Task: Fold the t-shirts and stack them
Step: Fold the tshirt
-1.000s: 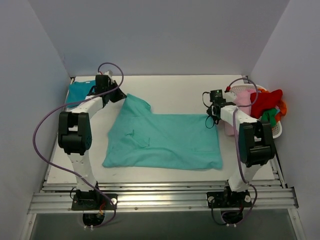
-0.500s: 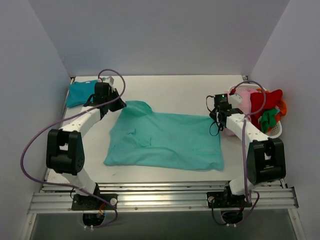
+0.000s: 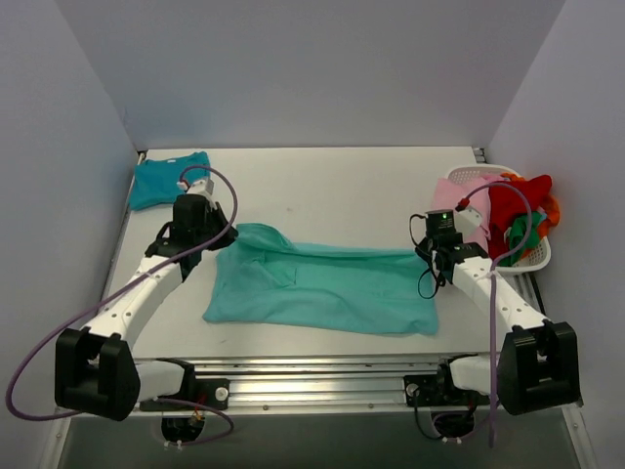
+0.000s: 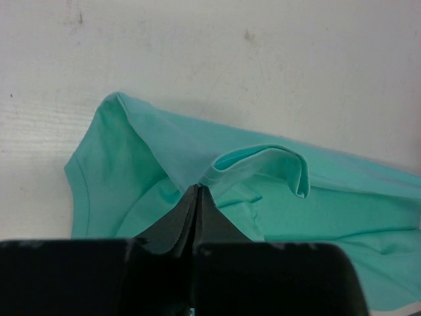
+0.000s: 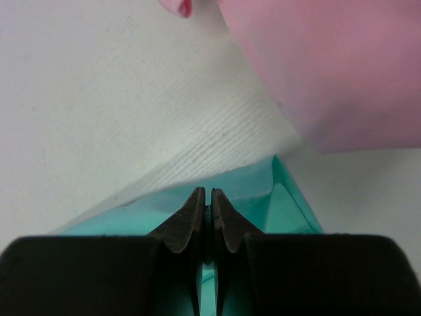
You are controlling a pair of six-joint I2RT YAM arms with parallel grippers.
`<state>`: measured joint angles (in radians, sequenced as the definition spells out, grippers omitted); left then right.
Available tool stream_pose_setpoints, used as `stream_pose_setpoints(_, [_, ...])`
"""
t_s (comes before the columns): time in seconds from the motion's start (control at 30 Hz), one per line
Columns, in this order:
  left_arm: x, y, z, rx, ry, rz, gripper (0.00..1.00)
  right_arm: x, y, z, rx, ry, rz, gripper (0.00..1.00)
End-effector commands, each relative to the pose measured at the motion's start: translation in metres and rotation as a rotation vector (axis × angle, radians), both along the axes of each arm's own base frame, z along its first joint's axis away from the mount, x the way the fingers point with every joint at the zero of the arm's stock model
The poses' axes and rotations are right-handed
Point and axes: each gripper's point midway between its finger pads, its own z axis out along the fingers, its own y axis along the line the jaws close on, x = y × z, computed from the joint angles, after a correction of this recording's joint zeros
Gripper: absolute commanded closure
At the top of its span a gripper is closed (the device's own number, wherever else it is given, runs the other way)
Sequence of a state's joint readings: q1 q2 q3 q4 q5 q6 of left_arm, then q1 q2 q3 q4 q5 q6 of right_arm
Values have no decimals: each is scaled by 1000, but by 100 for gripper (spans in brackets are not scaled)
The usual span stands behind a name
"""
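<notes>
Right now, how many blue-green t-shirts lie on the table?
2: a light turquoise t-shirt spread centrally, a darker teal t-shirt in the far left corner. The basket may hide more.

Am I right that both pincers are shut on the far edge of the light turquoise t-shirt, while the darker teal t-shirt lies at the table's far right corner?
Not quite: the top view shows the darker teal t-shirt at the far left corner of the table. The left pincer and right pincer are indeed shut on the far edge of the light turquoise t-shirt.
</notes>
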<state>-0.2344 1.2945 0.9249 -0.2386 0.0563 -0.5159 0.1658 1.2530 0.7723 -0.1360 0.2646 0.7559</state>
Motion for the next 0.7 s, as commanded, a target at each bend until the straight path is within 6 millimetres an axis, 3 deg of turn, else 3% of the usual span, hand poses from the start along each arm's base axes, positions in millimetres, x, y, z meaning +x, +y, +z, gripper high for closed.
stream_pose_setpoints(0.0, [-27, 0, 1, 10, -9, 10, 98, -24, 0, -12, -2, 33, -3, 100])
stream_pose_setpoints(0.03, [-37, -2, -10, 2, 17, 8, 98, -27, 0, -11, 5, 26, -5, 100])
stream_pose_setpoints(0.1, [-50, -4, -9, 3, -4, 19, 98, -39, 1, -22, 16, 44, -16, 100])
stream_pose_setpoints(0.13, [-62, -4, -22, 0, 28, 26, 98, -42, 0, -22, 28, 38, -30, 100])
stream_pose_setpoints(0.2, [-75, -6, -21, -7, 15, 34, 98, -49, 0, -27, 35, 37, -42, 100])
stream_pose_setpoints(0.27, [-94, -4, -36, -19, 63, 54, 97, -60, 0, -34, 46, 38, -53, 97])
stream_pose_setpoints(0.3, [-103, -5, -34, -33, 61, 65, 91, -63, 1, -36, 50, 42, -53, 78])
stream_pose_setpoints(0.33, [-109, -4, -37, -32, 71, 77, 78, -68, 1, -39, 50, 43, -50, 57])
stream_pose_setpoints(0.37, [-115, -2, -41, -29, 79, 87, 60, -69, 1, -39, 52, 42, -53, 35])
stream_pose_setpoints(0.4, [-121, 0, -37, -41, 71, 98, 24, -70, 1, -39, 52, 39, -52, 10])
stream_pose_setpoints(0.43, [-126, 0, -35, -35, 63, 102, 5, -70, 2, -37, 48, 36, -52, 4])
stream_pose_setpoints(0.57, [-141, 6, -8, -60, 11, 131, 6, -63, 3, -24, 34, 13, -55, 3])
stream_pose_setpoints(0.67, [-139, 5, 4, -97, -28, 139, 6, -50, 12, -7, 36, -37, -33, 4])
